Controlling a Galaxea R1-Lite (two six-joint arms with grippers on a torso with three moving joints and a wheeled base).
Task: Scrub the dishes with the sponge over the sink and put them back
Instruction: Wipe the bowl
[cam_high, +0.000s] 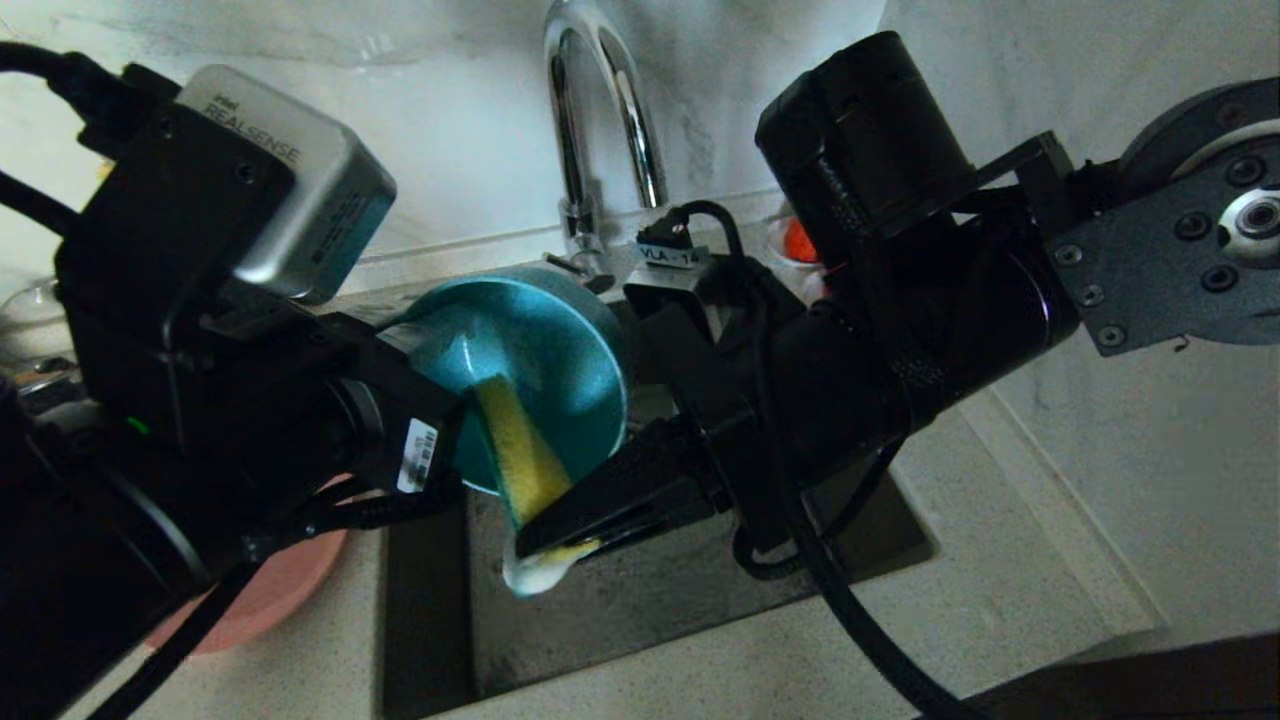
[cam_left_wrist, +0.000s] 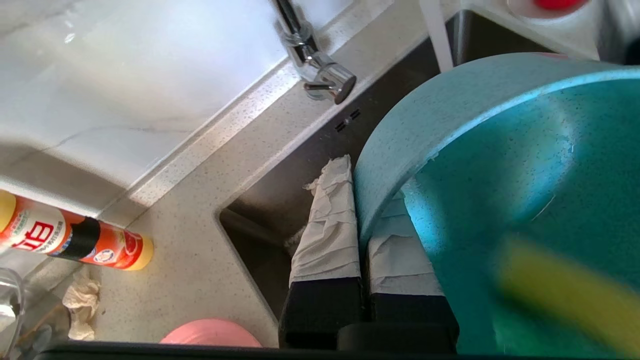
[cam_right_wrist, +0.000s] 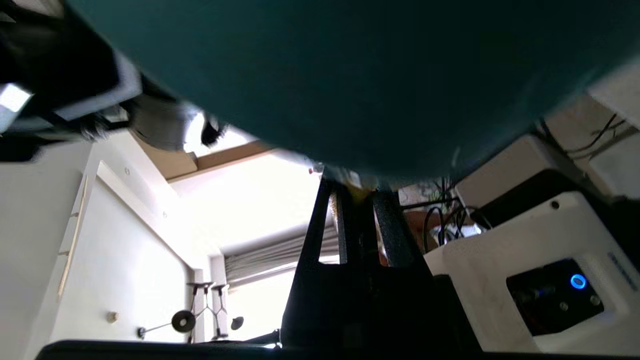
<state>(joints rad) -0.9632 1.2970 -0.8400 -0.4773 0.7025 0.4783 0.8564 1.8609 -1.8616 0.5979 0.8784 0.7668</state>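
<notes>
- The teal-blue bowl (cam_high: 530, 360) is held up on its side over the sink (cam_high: 640, 600), with its open face turned toward the camera on the robot's head.
- The left hand (cam_left_wrist: 361, 235) pinches the rim of the bowl. One taped finger (cam_left_wrist: 327, 225) is outside the rim and the other is inside.
- The right hand (cam_high: 575, 520) is pressed tight on the sponge (cam_high: 520, 450), and holds it by its lower end.
- The yellow side of the sponge faces away from the inside of the bowl.
- White foam (cam_high: 535, 575) hangs at the bottom tip of the sponge, above the dark sink.
- The tall chrome tap (cam_high: 600, 130) stands behind the bowl at the back of the sink.
- The pink plate (cam_high: 270, 590) sits on the bench (cam_high: 1000, 600) to the left of the sink, partly hidden by the left arm.
- An orange bottle (cam_left_wrist: 75, 235) stands upright on the bench, near the wall.
- A crumpled cloth scrap (cam_left_wrist: 82, 300) lies near the bottle.
</notes>
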